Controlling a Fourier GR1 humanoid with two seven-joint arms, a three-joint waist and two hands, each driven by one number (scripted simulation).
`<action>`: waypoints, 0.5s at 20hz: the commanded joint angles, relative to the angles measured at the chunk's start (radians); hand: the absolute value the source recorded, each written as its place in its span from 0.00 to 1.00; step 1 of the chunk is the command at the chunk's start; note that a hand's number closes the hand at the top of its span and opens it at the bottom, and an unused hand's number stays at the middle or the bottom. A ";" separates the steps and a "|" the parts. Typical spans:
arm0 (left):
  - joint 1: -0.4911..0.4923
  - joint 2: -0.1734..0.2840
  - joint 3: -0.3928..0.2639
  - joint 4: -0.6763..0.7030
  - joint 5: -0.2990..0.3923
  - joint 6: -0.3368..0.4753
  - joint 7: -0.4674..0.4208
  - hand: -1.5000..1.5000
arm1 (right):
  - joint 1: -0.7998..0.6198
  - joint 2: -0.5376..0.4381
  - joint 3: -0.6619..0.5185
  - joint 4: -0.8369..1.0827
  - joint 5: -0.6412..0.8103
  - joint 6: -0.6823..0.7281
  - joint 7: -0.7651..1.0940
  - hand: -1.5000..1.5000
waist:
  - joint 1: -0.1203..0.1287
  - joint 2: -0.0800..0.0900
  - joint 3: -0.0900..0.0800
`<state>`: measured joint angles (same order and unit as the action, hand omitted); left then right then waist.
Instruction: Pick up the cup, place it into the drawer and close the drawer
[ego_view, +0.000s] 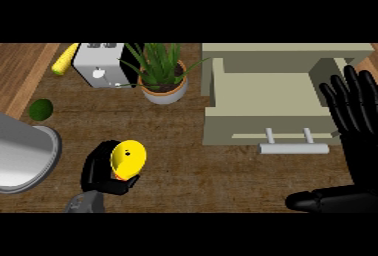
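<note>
right hand (353, 131): closest to the lens, fingers straight and spread, holding nothing, parked just right of the open drawer (267, 95)

left hand (103, 172): fingers wrapped round the yellow cup (128, 157), cup tilted on its side

cup feel: guessing light, rigid and a bit slick, so gripping round the body beats pinching the rim

drawer from left hand: well off to its right, handle (293, 148) facing the robot
</note>
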<state>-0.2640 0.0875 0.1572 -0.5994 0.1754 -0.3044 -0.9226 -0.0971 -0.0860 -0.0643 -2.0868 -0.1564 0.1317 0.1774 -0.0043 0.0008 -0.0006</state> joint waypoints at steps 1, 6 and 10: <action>-0.022 0.007 0.036 -0.003 0.027 0.012 -0.059 1.00 | -0.001 -0.012 -0.008 -0.041 -0.024 0.003 0.041 0.00 | 0.001 -0.001 0.000; -0.069 0.032 0.090 0.043 0.048 0.068 -0.108 1.00 | 0.030 0.011 0.023 -0.026 0.011 -0.003 0.014 0.00 | -0.002 0.000 0.000; -0.016 0.013 0.064 -0.100 0.061 0.047 -0.110 1.00 | 0.010 -0.001 -0.004 -0.024 -0.017 -0.002 0.029 0.00 | 0.005 -0.003 0.001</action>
<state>-0.2935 0.1123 0.2265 -0.6282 0.2220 -0.2246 -0.9738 -0.0982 -0.0922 -0.0705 -2.0997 -0.1703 0.1342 0.1973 -0.0021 -0.0001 -0.0004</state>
